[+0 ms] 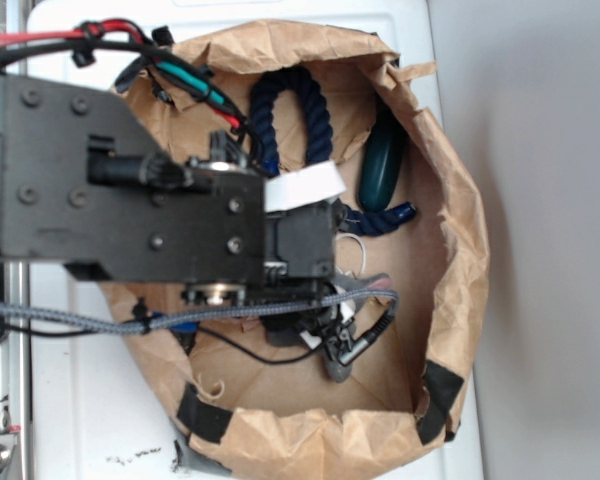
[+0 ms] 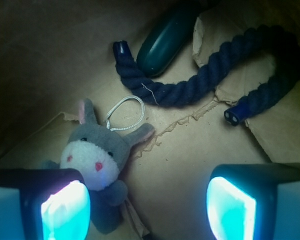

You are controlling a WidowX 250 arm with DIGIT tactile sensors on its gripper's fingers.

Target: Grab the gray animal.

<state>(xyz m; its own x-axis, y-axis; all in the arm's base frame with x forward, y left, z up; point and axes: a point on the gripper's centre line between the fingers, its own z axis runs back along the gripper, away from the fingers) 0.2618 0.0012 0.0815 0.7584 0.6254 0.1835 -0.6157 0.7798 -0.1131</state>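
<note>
Exterior view: the arm [image 1: 130, 210] reaches from the left over a brown paper bag [image 1: 450, 250] whose rolled rim forms a basin on a white surface [image 1: 80, 410]. The gripper [image 1: 352, 318] hangs low inside the bag, toward its right-centre; the state of the fingers cannot be made out here. A dark blue rope [image 1: 280, 110] lies looped toward the far edge of the bag floor. A dark green oval object [image 1: 380, 170] lies beside the bag's right wall, near one rope end. Of the gray donkey only its white loop [image 1: 354, 252], an ear and part of the head show, just beyond the gripper; the rest is mostly hidden beneath the arm.

Wrist view: the two fingers [image 2: 65, 207] stand wide apart, clamping nothing. The gray donkey [image 2: 97, 160] lies on the bag floor at lower left, face up, just beside the left finger, its lower body partly between the fingers. Contact cannot be confirmed. Its loop trails away from the head toward the rope [image 2: 190, 85]. The green object [image 2: 165, 42] lies at the far side, touching the rope.
</note>
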